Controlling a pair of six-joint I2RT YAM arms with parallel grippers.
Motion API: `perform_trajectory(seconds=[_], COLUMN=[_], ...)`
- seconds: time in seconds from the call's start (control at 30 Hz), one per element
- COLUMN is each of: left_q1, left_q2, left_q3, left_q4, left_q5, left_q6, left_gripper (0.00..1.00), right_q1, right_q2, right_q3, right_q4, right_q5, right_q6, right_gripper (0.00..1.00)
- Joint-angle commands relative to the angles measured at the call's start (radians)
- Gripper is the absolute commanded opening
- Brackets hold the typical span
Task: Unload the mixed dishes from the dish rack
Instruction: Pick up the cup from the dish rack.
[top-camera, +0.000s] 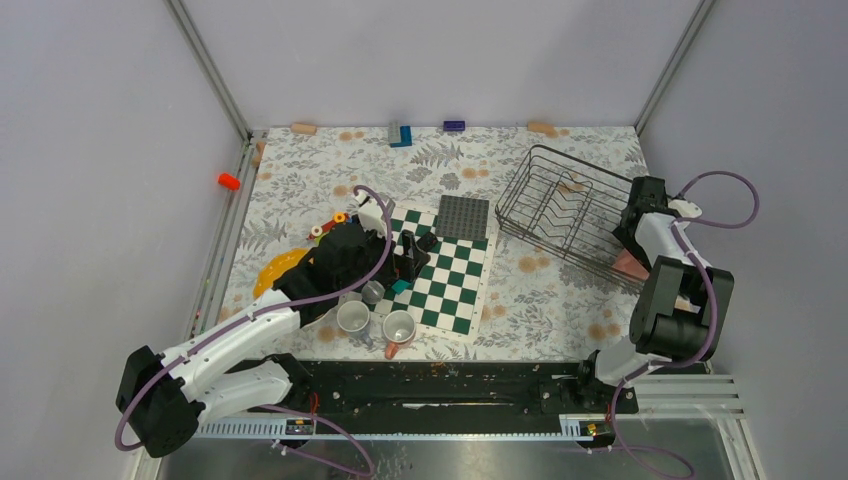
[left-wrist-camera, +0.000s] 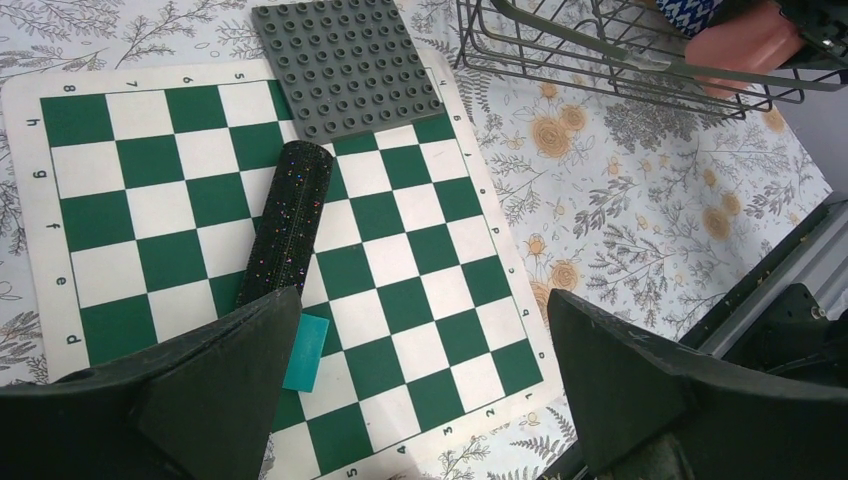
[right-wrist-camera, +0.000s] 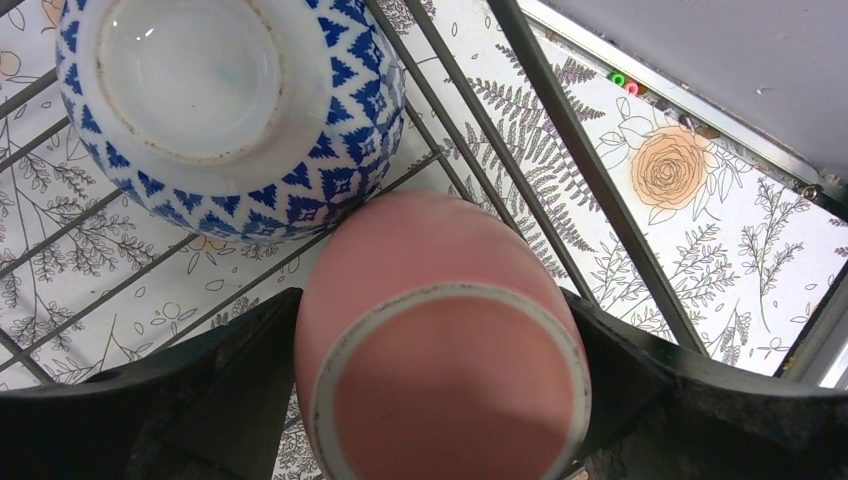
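The black wire dish rack (top-camera: 560, 200) stands at the back right. My right gripper (top-camera: 632, 252) reaches into its near right corner and is shut on an upturned pink mug (right-wrist-camera: 440, 370), one finger on each side. A blue-and-white patterned bowl (right-wrist-camera: 230, 100) lies upturned in the rack just beyond the mug. My left gripper (left-wrist-camera: 425, 370) is open and empty above the green-and-white chessboard (left-wrist-camera: 180, 190). The yellow-orange plate (top-camera: 275, 270) lies on the table partly under the left arm. Two pale-inside mugs (top-camera: 352, 316) (top-camera: 398, 327) and a small grey cup (top-camera: 373, 291) stand near the board's front left.
A black speckled stick (left-wrist-camera: 285, 220) and a teal block (left-wrist-camera: 306, 352) lie on the chessboard. A dark grey studded plate (left-wrist-camera: 345, 65) covers its far corner. Small toy blocks (top-camera: 400, 133) lie along the back wall. An orange piece (top-camera: 228, 181) sits at the left rail.
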Motion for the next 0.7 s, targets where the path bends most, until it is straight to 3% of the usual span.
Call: perform_trajectory(seconds=[0.0, 0.17, 0.67], left_q1=[0.006, 0.007, 0.007], left_q2=[-0.021, -0.023, -0.033], left_q3=[0.029, 0.028, 0.021], left_q4=[0.052, 0.053, 0.06], left_q5=[0.038, 0.045, 0.061], left_q6=[-0.008, -0.01, -0.015], left_gripper=[0.99, 0.99, 0.99], right_q1=[-0.007, -0.007, -0.007], right_q2=[-0.068, -0.157, -0.411], right_q3=[-0.039, -0.078, -0.185], right_q4=[0.049, 0.081, 0.148], right_q5=[-0.026, -0.051, -0.059], right_q6=[0.003, -0.012, -0.056], right_gripper=[0.55, 0.36, 0.21])
